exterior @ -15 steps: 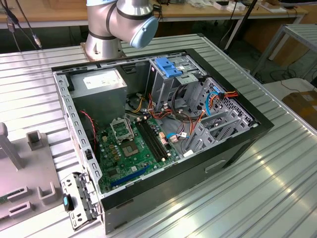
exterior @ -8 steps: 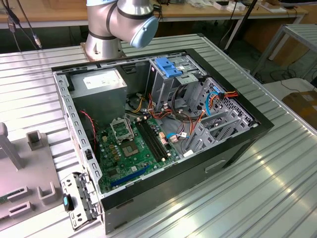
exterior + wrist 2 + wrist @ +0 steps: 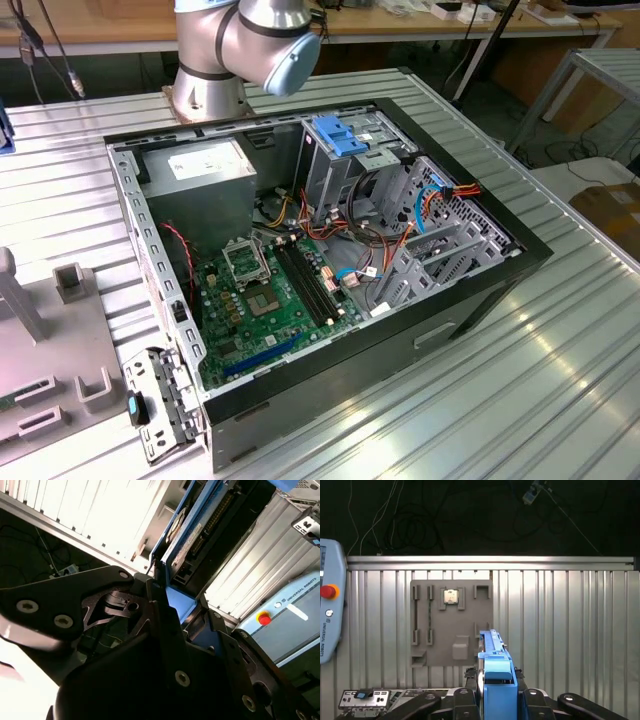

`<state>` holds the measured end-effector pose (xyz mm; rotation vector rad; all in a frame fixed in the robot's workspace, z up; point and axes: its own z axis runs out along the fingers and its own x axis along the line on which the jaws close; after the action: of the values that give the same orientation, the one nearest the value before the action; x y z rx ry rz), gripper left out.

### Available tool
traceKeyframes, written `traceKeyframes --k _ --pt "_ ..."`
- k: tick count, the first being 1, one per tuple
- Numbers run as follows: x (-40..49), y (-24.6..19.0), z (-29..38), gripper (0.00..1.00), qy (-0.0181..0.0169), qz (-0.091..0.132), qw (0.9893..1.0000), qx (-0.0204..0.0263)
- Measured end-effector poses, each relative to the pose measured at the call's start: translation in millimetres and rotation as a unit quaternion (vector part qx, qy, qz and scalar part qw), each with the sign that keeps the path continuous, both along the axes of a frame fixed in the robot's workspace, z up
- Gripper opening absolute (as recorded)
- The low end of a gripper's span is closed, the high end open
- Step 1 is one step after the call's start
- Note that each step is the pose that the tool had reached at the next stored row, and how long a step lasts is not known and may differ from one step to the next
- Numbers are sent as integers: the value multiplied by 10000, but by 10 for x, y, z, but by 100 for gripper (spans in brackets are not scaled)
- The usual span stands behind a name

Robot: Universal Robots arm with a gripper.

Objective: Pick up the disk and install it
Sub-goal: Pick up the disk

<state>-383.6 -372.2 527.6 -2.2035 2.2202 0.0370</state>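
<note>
My gripper (image 3: 497, 702) is clamped on the one disk (image 3: 496, 672), which stands edge-up between its two fingers over the ribbed desk (image 3: 570, 630). One grey fixture plate (image 3: 451, 645) lies on that desk. In the exterior view, I count one open computer case (image 3: 400, 350).

Robotics lab; ribbed metal worktable (image 3: 560, 380)

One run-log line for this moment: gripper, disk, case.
gripper: shut on disk | disk: edge-on between the fingers, not yet installed | computer case: open, on the table
</note>
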Motion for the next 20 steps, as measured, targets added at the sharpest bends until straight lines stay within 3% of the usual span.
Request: traceKeyframes --k 2,3,20 --pt "154 0 -2 37 0 0 10000 0" --pt "185 0 -3 37 0 0 10000 0" --pt "607 0 -10 37 0 0 10000 0"
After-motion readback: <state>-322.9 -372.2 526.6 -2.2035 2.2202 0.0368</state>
